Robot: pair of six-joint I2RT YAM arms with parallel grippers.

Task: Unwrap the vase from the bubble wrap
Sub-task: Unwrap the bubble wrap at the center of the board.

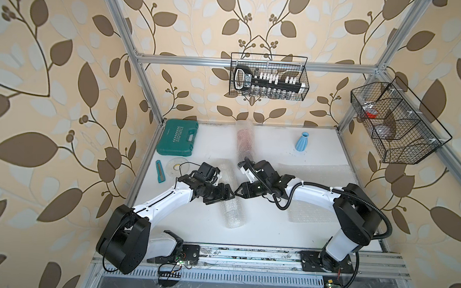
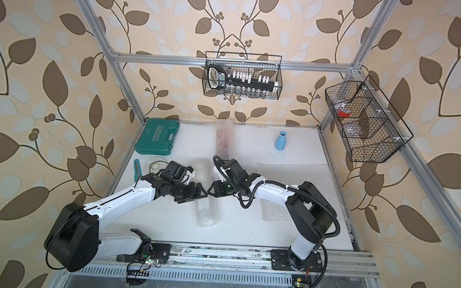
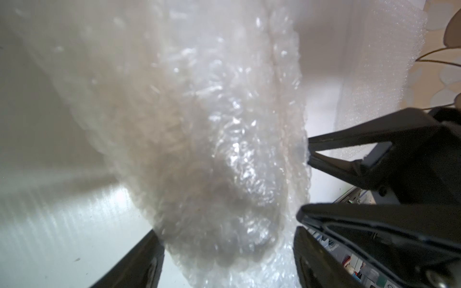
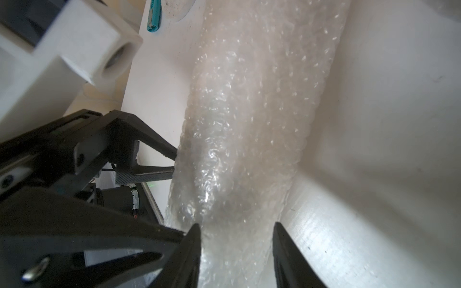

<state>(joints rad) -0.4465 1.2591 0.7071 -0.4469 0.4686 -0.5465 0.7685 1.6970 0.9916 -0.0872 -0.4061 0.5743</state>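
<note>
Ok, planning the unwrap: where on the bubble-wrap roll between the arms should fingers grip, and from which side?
Probably its middle, from both sides: the bubble wrap roll lies flat, running front to back, long flanks facing the left gripper and right gripper.

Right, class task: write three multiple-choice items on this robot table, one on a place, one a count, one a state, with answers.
1. Where is the green tool case? A) far-left corner of the table B) near-right corner C) between the arm bases
2. How many wire baskets hang on the frame? A) one B) two C) four
3. The bubble wrap roll at mid-table is A) spread flat B) rolled, lying down C) standing on end

Answers: 1A, it lies by the back-left post; 2B, one on the back rail, one on the right rail; 3B, it lies rolled on the white surface.
</note>
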